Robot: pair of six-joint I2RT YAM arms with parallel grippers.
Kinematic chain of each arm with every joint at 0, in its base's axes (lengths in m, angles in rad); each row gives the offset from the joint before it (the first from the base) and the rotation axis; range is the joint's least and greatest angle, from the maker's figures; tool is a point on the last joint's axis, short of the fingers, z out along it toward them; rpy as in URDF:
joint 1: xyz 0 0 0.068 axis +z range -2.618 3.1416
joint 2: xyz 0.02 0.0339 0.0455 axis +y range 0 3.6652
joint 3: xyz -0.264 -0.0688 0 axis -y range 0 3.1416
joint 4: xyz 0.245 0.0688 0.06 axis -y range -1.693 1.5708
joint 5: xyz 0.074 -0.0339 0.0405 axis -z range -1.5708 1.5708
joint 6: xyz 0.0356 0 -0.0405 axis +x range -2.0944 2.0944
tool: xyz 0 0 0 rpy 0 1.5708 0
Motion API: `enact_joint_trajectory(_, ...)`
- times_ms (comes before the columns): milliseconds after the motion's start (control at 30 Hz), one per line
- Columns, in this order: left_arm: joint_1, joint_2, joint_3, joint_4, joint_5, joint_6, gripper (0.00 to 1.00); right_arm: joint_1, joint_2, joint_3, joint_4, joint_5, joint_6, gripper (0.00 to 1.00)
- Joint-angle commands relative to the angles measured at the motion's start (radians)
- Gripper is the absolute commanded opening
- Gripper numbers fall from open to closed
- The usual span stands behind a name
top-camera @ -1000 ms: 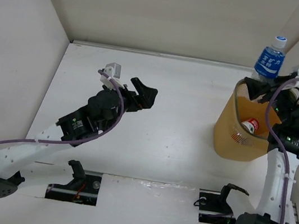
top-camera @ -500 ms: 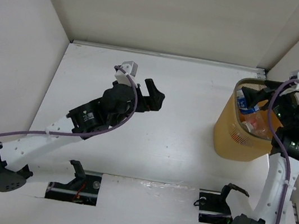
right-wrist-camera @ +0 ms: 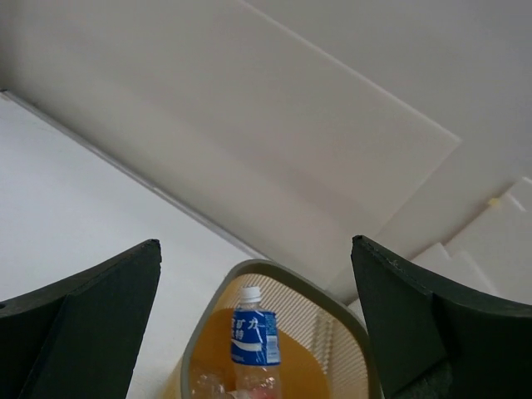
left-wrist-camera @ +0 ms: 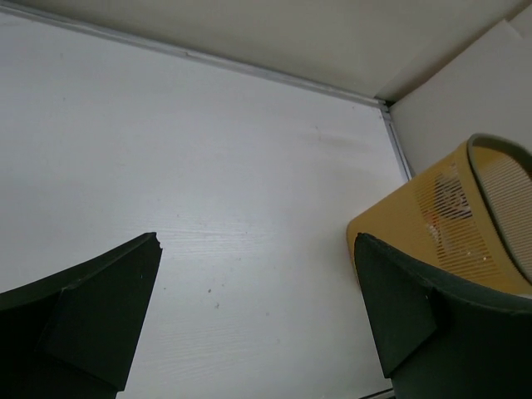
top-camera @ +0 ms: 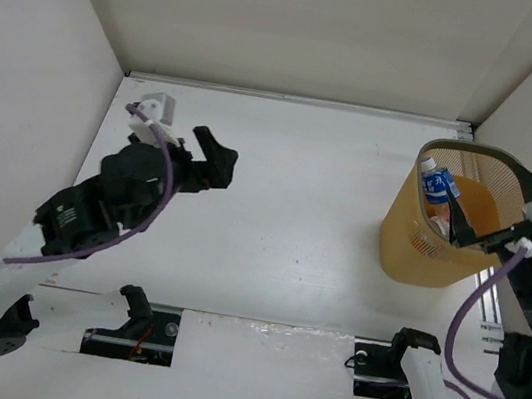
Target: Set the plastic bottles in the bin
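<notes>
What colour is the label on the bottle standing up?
Blue. The bottle shows best in the right wrist view.

Bright even light, soft shadows, wrist views' near edges blurred

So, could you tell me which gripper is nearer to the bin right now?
Right. The right gripper is over the bin's rim; the left gripper is far to its left.

At six o'clock in the right wrist view, the frame edge is cutting off the bin (right-wrist-camera: 249, 265) and its plastic bottles (right-wrist-camera: 253, 337).
</notes>
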Motion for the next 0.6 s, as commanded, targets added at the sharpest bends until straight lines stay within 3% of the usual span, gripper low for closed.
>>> enact_joint_trajectory(0, 0.0, -0.094, 0.092, -0.116, -0.104, 0.033, 1.0, 0.029, -0.043, 0.065, -0.15, 0.153, -0.076, 1.0)
enact_joint_trajectory(300, 0.0, -0.198, 0.207, -0.202, -0.115, 0.045, 1.0, 0.103, -0.125, 0.136, -0.287, 0.352, -0.076, 1.0)
enact_joint_trajectory(567, 0.029, -0.254, 0.238, -0.229, -0.105, 0.065, 1.0, 0.15, -0.134, 0.186, -0.333, 0.406, -0.076, 1.0)
